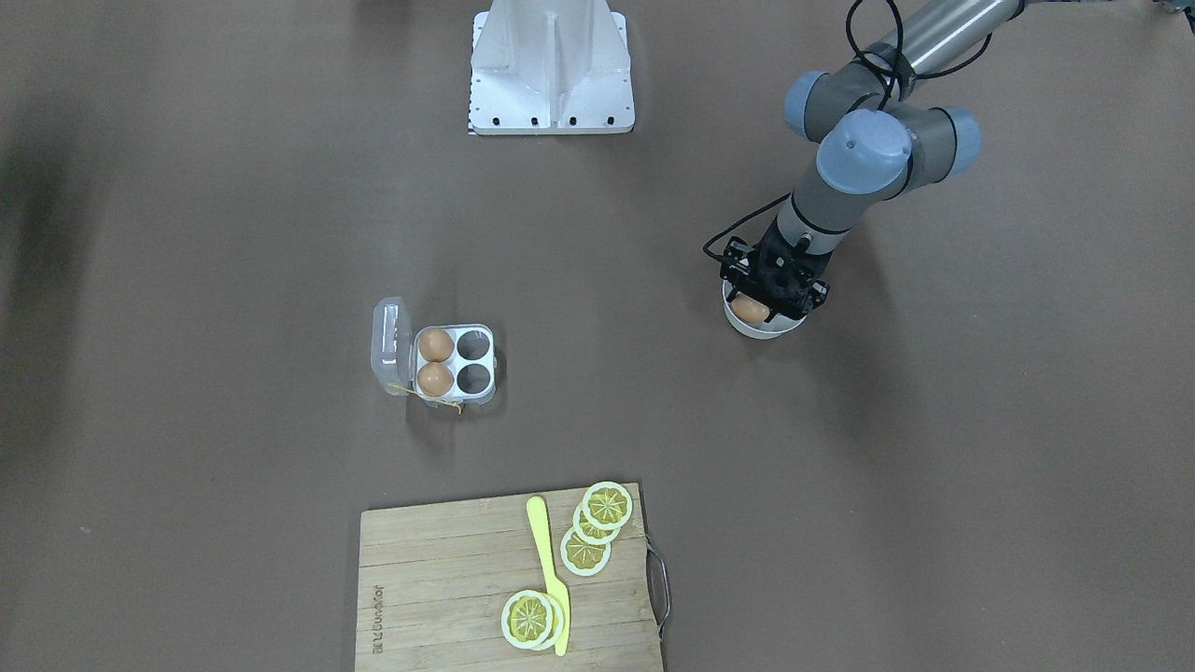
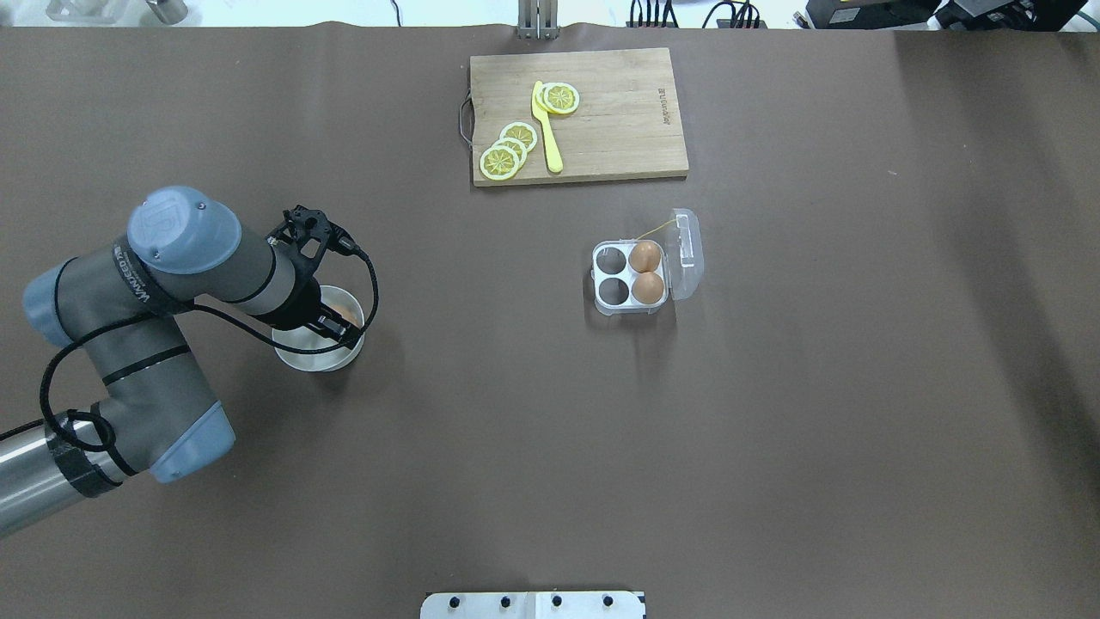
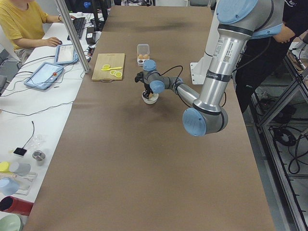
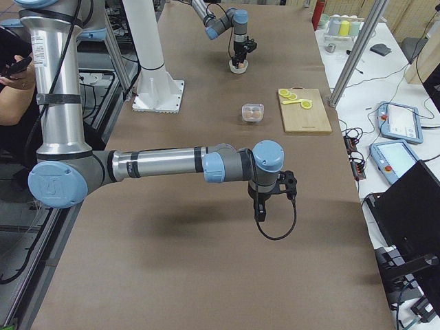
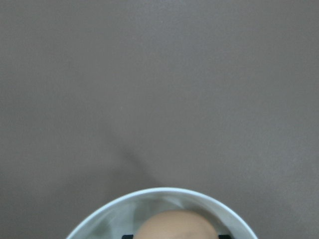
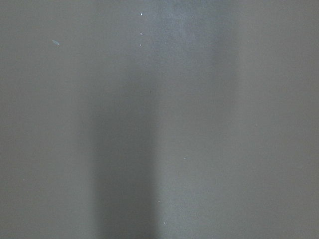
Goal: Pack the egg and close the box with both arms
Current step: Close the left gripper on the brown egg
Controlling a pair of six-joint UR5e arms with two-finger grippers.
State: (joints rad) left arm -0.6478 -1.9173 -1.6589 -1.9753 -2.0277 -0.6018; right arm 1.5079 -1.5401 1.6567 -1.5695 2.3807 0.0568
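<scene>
Left arm [image 2: 163, 284] is bent at the elbow, with the wrist turned straight down. Left pincer [image 1: 773, 303] is lowered into the white bowl [image 1: 758, 330]. Egg [image 1: 750, 311] lies in that bowl, right at the pincer, which is closing on it. Box [image 1: 457, 364] stands well apart on the counter [image 1: 840, 523], lid [image 1: 390, 345] tipped open, with two eggs [image 1: 435, 345] seated in the cells nearest the hinge. Right arm [image 4: 165, 163] is stretched level over the counter, right pincer [image 4: 260, 206] pointed down; spread or pressed together cannot be told.

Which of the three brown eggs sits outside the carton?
The egg in the white bowl under the left gripper; the other two eggs sit in carton cells beside the open lid.
</scene>
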